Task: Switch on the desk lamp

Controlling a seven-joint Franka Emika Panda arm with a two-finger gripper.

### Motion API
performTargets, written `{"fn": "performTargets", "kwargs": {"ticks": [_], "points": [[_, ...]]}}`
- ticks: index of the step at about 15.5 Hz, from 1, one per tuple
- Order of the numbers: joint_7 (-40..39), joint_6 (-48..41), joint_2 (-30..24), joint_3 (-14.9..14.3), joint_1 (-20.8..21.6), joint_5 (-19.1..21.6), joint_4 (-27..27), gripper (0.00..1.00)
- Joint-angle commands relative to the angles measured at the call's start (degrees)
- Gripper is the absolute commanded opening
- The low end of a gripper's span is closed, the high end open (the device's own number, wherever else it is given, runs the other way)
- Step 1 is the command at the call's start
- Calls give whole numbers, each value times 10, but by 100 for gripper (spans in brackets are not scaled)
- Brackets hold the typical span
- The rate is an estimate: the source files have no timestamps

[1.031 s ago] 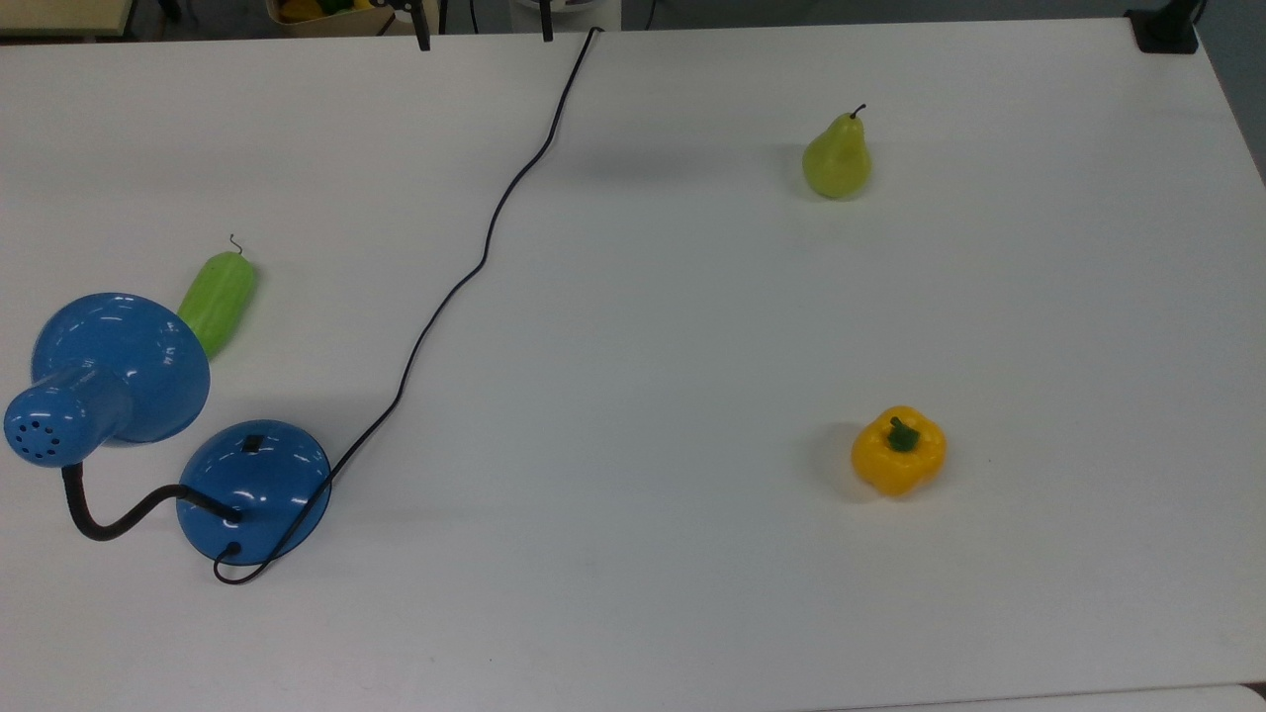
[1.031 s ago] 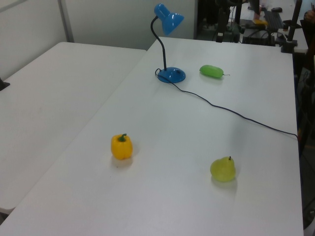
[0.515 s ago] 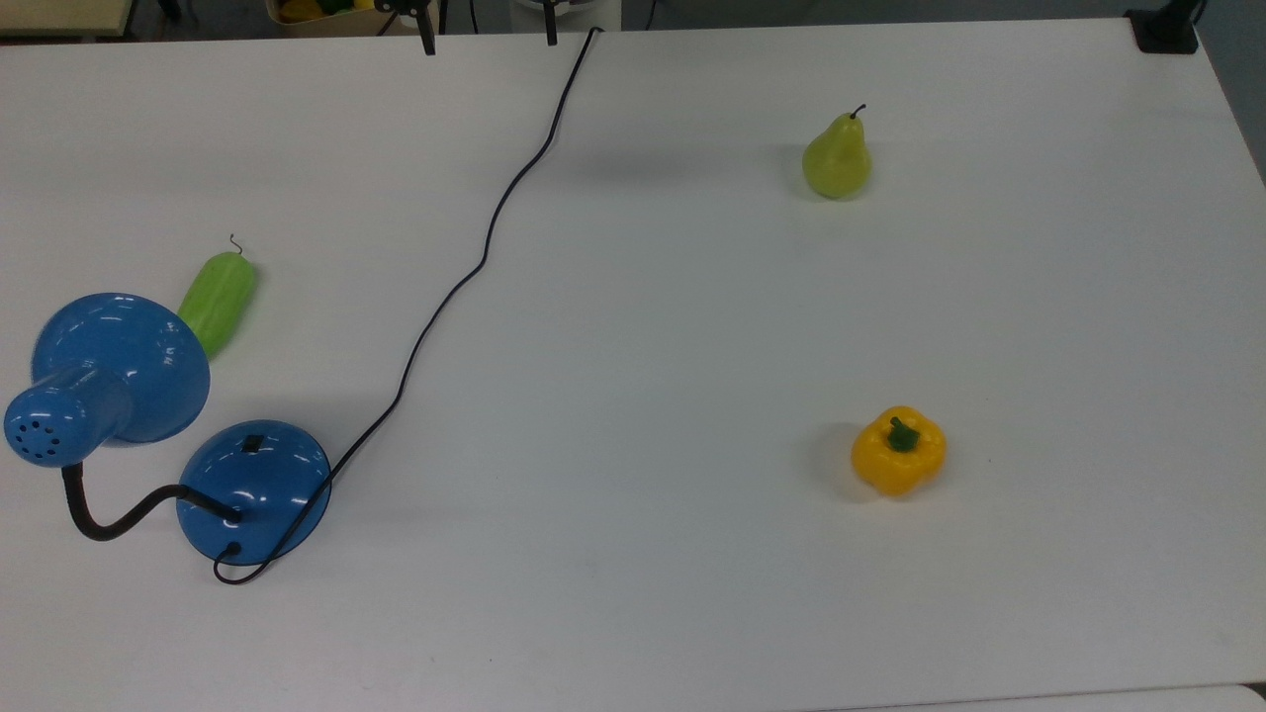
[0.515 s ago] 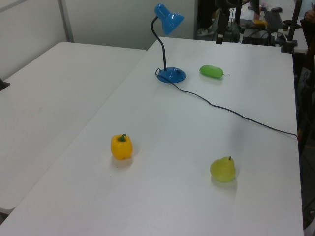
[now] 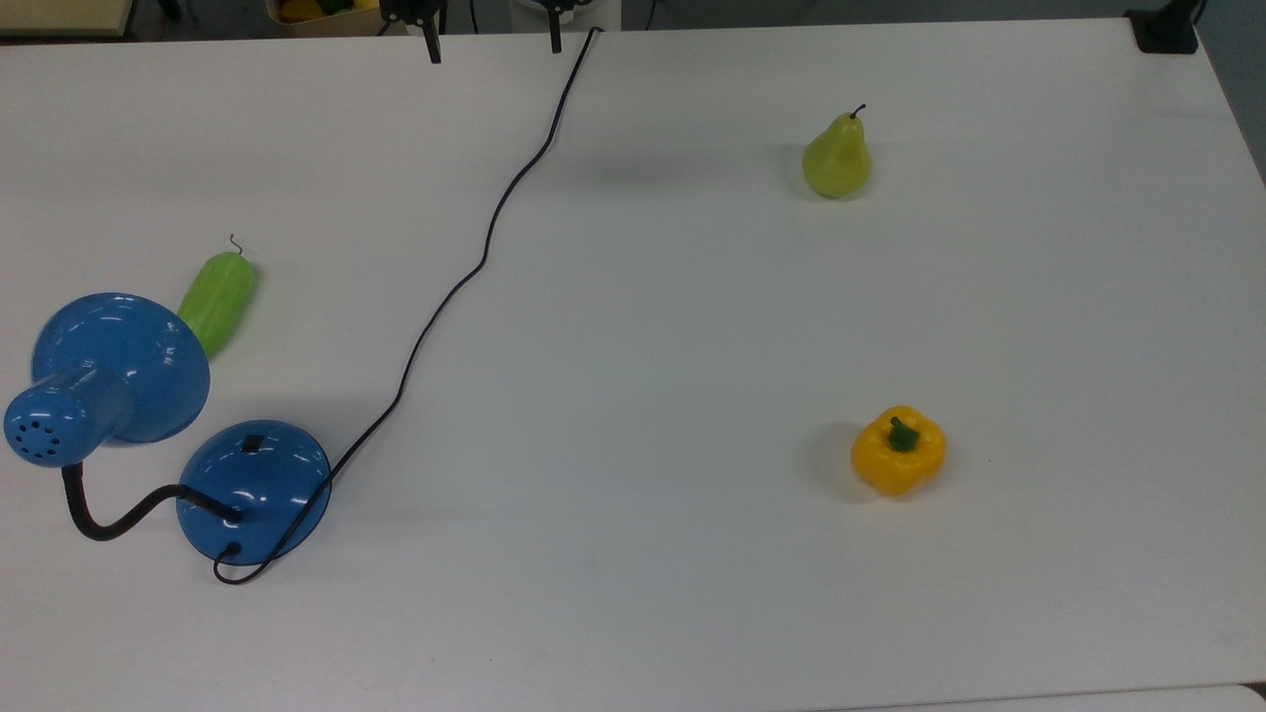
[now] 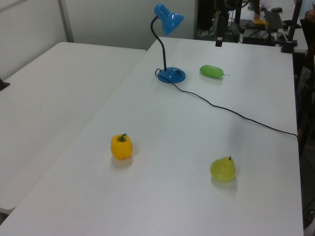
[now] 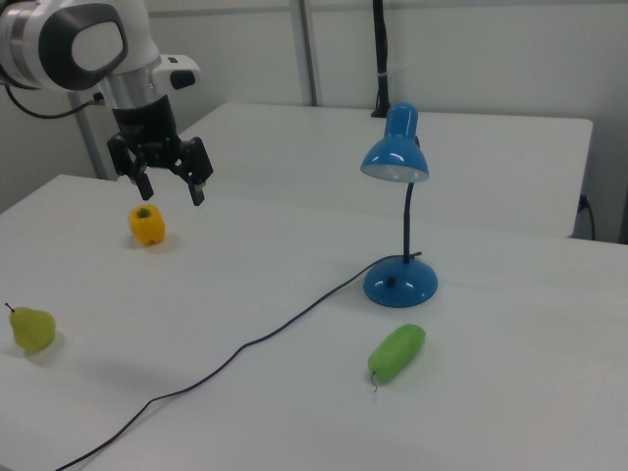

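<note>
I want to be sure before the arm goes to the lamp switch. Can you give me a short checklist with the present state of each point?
1. Switch on the lamp base is uncovered, facing up: ok.
2. Gripper is empty, its jaws spread apart: ok.
3. Gripper is at the switch: not ok; it hangs in the air away from the lamp.
4. Shade is not above the switch in the top view: ok.
5. Cucumber lies apart from the base: ok.
6. Cord lies flat and leaves the base on the side away from the switch: ok.
</note>
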Motion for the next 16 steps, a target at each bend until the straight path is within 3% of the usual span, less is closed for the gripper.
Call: {"fn": "performTargets", "kwargs": {"ticks": [1,3,7,10,12,16], "points": [[-9,9,-3,-5,-2,1,-4,70],[-7,6,-4,-4,-2,3,-5,45],[-4,5,-3,-2,-2,6,-8,17],[-4,-5,-4,-2,-4,6,-7,15],[-1,-13,-3,-3,-4,7,-6,1],[-8,-18,8,-9,-21,7,-5,0]]}}
